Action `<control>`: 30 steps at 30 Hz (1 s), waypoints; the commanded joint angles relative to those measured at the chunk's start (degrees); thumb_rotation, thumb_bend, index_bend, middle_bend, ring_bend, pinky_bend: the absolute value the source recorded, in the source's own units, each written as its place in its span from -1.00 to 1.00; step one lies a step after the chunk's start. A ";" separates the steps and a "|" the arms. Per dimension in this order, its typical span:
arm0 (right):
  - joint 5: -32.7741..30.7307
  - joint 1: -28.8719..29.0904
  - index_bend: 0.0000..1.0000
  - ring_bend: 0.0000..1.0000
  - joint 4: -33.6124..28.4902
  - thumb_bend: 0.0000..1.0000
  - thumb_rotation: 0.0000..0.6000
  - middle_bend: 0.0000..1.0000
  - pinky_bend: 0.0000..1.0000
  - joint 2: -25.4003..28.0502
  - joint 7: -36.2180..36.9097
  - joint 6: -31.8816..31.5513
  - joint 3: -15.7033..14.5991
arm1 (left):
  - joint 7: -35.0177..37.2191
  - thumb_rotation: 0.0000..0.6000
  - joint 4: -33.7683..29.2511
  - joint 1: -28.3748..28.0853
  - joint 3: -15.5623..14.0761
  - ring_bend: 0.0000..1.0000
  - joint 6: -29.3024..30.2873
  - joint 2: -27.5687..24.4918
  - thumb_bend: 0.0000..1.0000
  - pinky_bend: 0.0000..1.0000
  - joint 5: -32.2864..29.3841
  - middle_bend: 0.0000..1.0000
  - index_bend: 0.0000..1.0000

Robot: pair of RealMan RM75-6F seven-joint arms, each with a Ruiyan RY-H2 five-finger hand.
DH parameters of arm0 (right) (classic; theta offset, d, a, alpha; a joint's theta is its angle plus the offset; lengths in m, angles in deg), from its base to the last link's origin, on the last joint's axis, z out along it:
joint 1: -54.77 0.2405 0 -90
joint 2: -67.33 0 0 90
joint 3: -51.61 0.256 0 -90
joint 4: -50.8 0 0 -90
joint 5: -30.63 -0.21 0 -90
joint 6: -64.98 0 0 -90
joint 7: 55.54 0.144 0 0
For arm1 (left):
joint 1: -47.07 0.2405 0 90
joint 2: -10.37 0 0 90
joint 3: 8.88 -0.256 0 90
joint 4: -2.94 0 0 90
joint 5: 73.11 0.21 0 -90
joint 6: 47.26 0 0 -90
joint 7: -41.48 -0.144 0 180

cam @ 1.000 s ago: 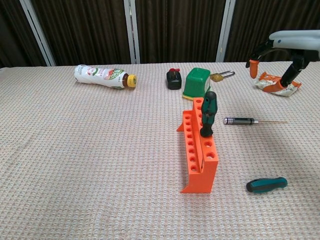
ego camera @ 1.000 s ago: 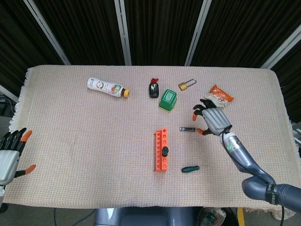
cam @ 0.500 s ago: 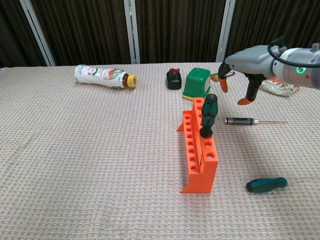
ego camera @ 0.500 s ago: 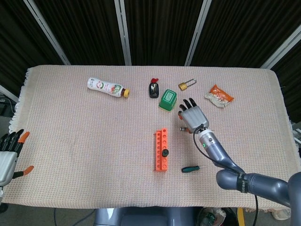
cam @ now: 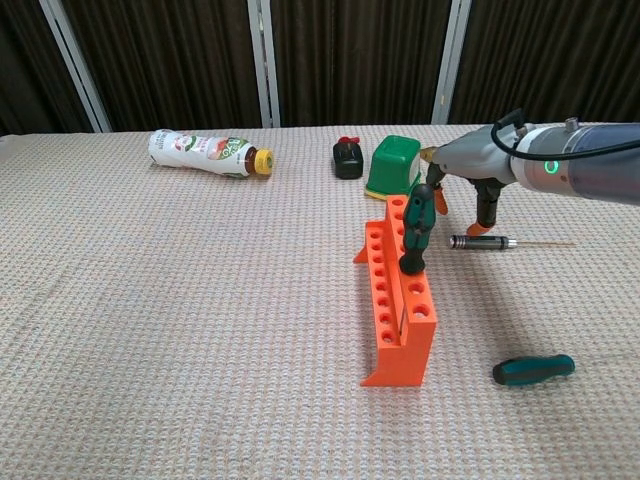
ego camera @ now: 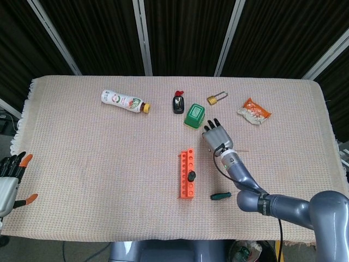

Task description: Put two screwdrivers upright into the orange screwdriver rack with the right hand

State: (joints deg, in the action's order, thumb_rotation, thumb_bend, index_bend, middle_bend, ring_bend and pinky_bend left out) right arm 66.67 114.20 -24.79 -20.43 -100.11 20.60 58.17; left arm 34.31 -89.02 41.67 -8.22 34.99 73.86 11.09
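Hovering right hand [cam: 470, 175], fingers spread and holding nothing, just above black-handled screwdriver [cam: 482, 242] lying right of orange rack [cam: 398, 310]. Green-handled screwdriver [cam: 416, 229] stands upright in rack. Stubby green screwdriver [cam: 533, 370] lies near rack's front end. Left hand [ego camera: 11, 177] open at table edge.

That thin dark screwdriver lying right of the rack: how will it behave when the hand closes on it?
The thin screwdriver looks round-barrelled and lies flat, so it may roll if nudged by the right hand. Its fine shaft probably makes it light and hard to pinch. The woven cloth likely damps sliding.
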 commanded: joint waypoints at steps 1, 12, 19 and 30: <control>-2.82 1.15 -0.16 -1.00 2.12 -0.59 1.00 -0.68 -1.00 -0.22 -0.39 2.26 -0.64 | -0.10 1.00 -0.10 0.04 0.03 -1.00 0.08 -0.07 -0.82 -1.00 -0.03 -1.00 -0.93; -8.00 3.33 -0.15 -1.00 4.76 -0.59 1.00 -0.68 -1.00 -1.34 -1.44 4.71 -3.93 | -0.96 1.00 -0.83 -0.08 0.20 -1.00 -0.08 -0.22 -0.81 -1.00 -0.21 -1.00 -0.93; -9.75 4.01 -0.09 -1.00 4.42 -0.59 1.00 -0.68 -1.00 -1.02 -1.89 4.84 -5.45 | -1.17 1.00 -1.08 -0.07 0.27 -1.00 -0.12 -0.31 -0.82 -1.00 -0.39 -1.00 -0.93; -9.24 3.83 -0.04 -1.00 0.30 -0.60 1.00 -0.68 -1.00 1.09 -0.88 2.39 -7.48 | -1.55 1.00 -1.51 -0.32 0.38 -1.00 -0.15 -0.36 -0.82 -1.00 -0.09 -1.00 -0.93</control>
State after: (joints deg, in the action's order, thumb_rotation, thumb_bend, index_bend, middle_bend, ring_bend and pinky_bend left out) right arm 57.04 118.09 -24.69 -19.11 -101.11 23.39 50.84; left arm 32.78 -90.50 41.36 -7.83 34.82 73.52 10.95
